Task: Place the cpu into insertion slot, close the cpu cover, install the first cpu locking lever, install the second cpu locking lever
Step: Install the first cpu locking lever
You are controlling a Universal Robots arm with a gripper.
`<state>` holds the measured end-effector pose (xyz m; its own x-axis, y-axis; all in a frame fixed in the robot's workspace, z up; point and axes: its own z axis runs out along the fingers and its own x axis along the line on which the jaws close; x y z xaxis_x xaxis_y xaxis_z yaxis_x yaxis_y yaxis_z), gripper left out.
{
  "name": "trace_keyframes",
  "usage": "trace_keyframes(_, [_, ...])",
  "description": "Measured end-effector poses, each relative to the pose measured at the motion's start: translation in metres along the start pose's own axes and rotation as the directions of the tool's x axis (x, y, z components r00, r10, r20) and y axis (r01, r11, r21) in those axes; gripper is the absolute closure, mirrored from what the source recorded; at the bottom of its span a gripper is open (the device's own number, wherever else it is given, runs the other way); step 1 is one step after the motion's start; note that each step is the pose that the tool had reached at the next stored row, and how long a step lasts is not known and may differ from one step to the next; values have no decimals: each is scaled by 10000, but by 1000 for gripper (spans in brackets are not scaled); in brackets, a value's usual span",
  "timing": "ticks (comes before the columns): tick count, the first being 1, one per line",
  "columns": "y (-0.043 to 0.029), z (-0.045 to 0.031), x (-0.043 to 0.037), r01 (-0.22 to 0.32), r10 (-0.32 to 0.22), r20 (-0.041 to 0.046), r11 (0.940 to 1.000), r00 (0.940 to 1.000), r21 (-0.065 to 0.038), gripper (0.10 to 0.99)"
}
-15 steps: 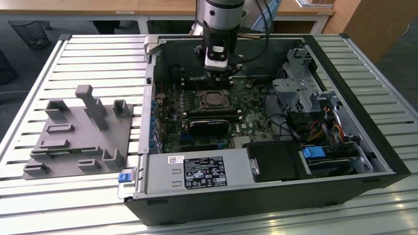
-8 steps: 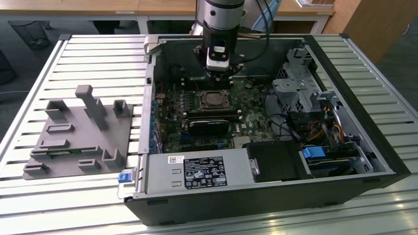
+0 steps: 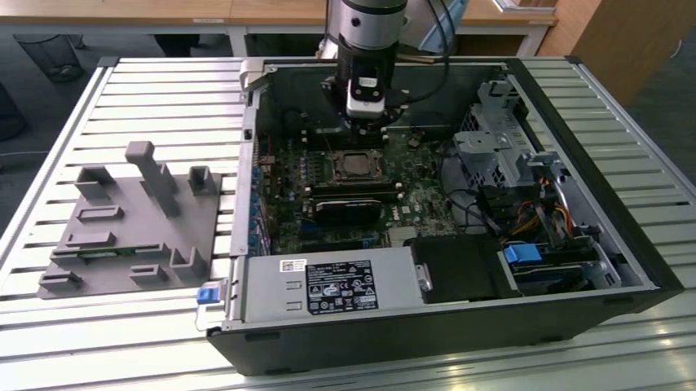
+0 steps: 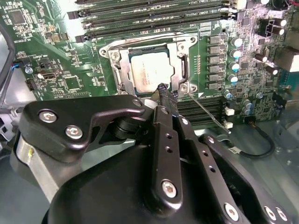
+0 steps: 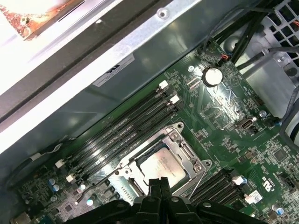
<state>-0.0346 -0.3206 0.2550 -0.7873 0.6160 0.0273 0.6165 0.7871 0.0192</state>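
While the open computer case [image 3: 435, 342] lies on the slatted table [image 3: 142, 90], I see the green circuit board [image 3: 422, 210] on its floor. The insertion slot [image 4: 179, 70] in that board holds the cpu [image 4: 150, 70], pale top up, with the cpu cover [image 4: 122, 65] lying flat around it. Just past the slot, the gripper [image 4: 163, 89] has its fingers pressed together, gripping nothing I can make out. Its tips sit at the cover's edge, beside a thin locking lever [image 4: 205, 112] that juts free.

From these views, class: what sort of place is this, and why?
Probably a robotics lab bench: an open computer case on a slatted metal table, a grey parts fixture beside it.
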Motion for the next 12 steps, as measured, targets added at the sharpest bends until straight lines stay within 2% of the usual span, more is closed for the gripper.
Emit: trace_keyframes(12, [-1, 0, 0, 761, -761, -16, 9971, 9971, 20, 965])
